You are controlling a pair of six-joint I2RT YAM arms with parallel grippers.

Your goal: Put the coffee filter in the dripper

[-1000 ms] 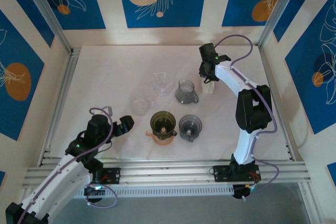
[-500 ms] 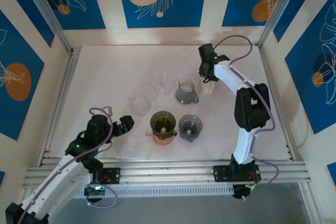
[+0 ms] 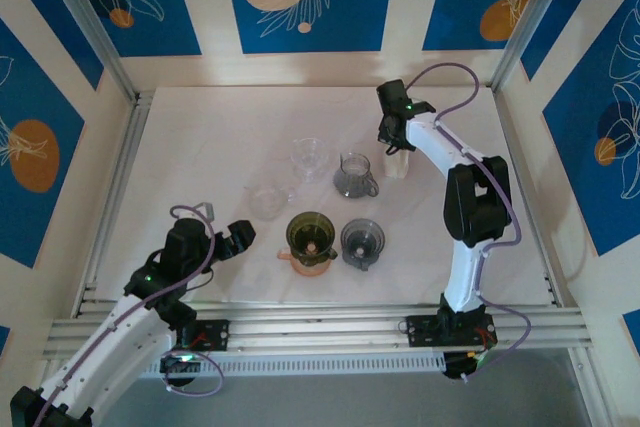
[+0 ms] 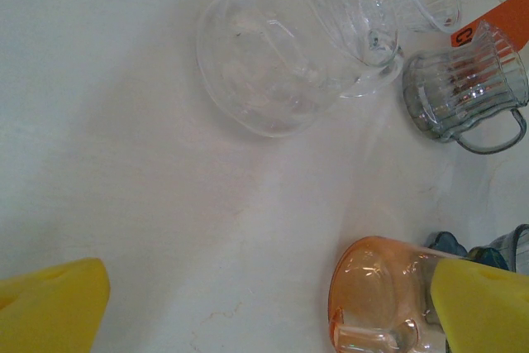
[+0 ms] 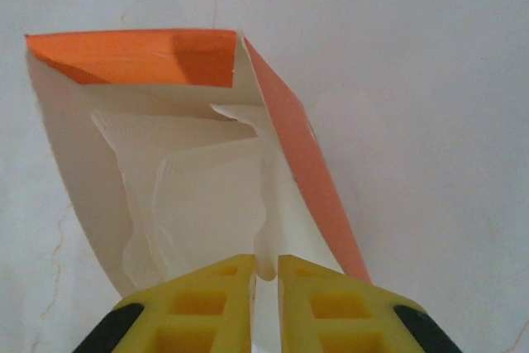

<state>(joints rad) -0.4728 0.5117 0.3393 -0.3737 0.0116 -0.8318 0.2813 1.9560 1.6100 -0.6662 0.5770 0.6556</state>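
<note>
On the white table [image 3: 200, 147], the right claw [image 5: 266, 274] is clamping a coffee filter [image 5: 264, 237] edge, its length pointing into the orange box [image 5: 297, 163]; the left claw [image 4: 269, 303] is gaping apart

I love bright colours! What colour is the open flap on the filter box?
Orange. The flap shows best in the right wrist view.

table top [image 4: 124, 204]: matt white to my eye, smooth, faint hairline veins.
filter box [image 5: 149, 55]: matt cardboard, orange outside, white inside.
coffee filter [image 5: 198, 204]: thin white paper, crimped seam.
clear cup [image 4: 264, 64]: glossy; glass or plastic, I can't tell.
ribbed dripper [image 4: 459, 88]: smoky grey, glossy, see-through.
orange dripper [image 4: 376, 283]: translucent, glossy.
</note>
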